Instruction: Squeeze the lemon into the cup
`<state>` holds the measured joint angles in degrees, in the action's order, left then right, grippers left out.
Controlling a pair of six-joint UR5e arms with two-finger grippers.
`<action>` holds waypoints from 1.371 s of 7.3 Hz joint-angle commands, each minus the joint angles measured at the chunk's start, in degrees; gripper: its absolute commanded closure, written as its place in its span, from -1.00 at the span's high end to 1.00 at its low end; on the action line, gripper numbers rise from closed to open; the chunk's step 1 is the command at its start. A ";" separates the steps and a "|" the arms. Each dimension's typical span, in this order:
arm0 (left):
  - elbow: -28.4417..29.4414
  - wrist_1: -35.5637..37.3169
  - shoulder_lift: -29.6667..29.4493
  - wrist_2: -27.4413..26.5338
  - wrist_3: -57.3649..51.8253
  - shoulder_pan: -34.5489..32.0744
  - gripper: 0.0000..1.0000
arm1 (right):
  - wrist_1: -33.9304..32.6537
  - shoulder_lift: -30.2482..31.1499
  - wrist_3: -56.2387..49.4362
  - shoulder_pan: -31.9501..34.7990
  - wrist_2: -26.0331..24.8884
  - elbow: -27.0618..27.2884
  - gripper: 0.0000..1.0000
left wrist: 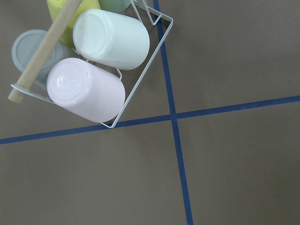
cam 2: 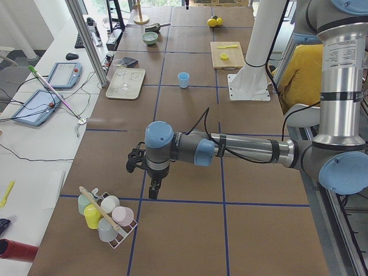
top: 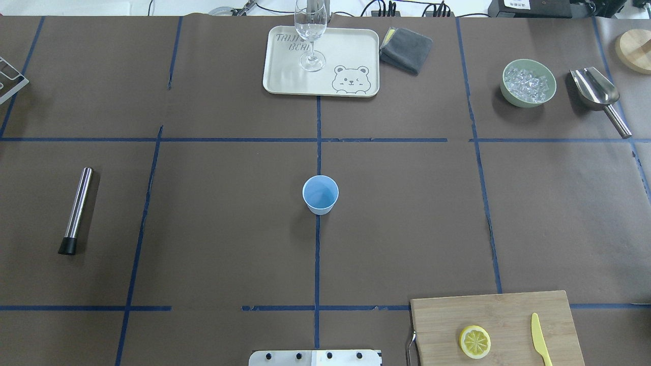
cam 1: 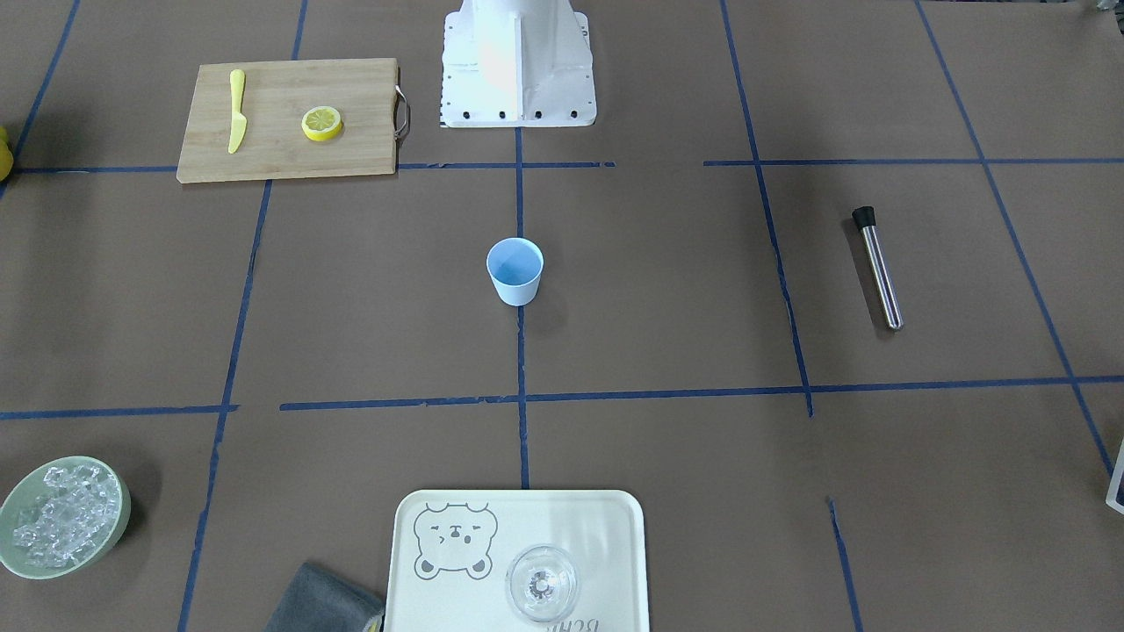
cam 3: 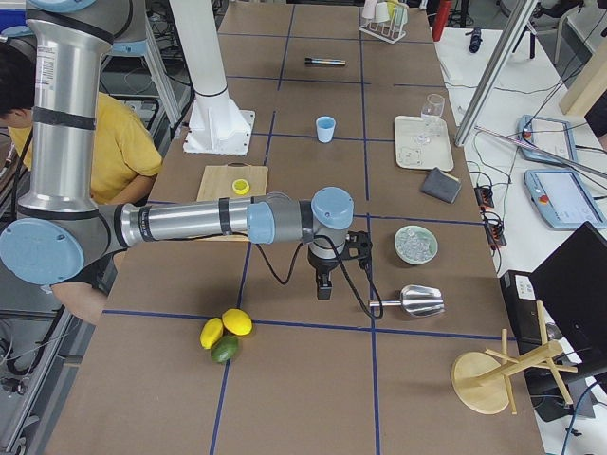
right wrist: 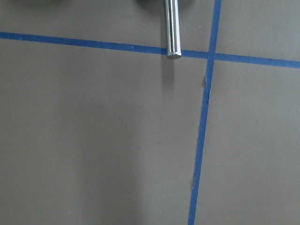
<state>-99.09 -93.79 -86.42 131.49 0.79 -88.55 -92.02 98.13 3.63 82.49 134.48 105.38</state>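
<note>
L pincer (cam 2: 153, 191) hangs nr mug rack (cam 2: 106, 215), R pincer (cam 3: 323, 287) nr scoop (cam 3: 417, 300). Both show in side views only, so can't tell if wide or narrow. Mid tabletop (top: 229, 229) stands cup (top: 320, 194), other things well apart. Slice of lemon (top: 475, 341) lies on board (top: 508, 312) nr knife (top: 540, 340).

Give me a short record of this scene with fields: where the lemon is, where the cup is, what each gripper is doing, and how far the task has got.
lemon: lies cut face up on the cutting board, apart from the yellow knife
cup: upright at the table's centre, nothing visible inside
left gripper: hangs over the table near an upturned pink cup; open or shut cannot be told
right gripper: hangs over the table near the metal scoop; open or shut cannot be told
task state: not begun, both arms far from lemon and cup
</note>
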 commanded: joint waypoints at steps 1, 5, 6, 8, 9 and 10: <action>0.21 1.33 -0.50 3.49 -0.08 0.05 1.00 | 0.00 -0.05 -0.20 0.03 -2.10 0.00 1.00; -0.83 0.81 -0.42 3.33 0.00 0.05 1.00 | -0.09 -0.66 1.28 -0.05 -1.42 0.01 1.00; -1.01 0.72 -0.51 3.34 0.00 0.05 1.00 | 0.00 -1.19 3.46 -0.14 -1.50 0.00 1.00; 0.03 -2.68 -0.68 4.64 0.09 0.13 1.00 | 0.00 -1.54 4.36 -0.14 -0.98 0.35 1.00; 0.22 -7.32 0.36 4.65 0.18 0.13 1.00 | 0.00 -1.54 4.28 -0.23 -0.19 0.36 1.00; 0.30 -8.06 0.37 4.57 0.27 0.22 1.00 | 0.35 -1.63 4.19 -0.75 0.95 0.36 1.00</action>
<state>-99.04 -99.41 -86.36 135.97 0.94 -88.40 -91.94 96.59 7.84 82.16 134.26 105.67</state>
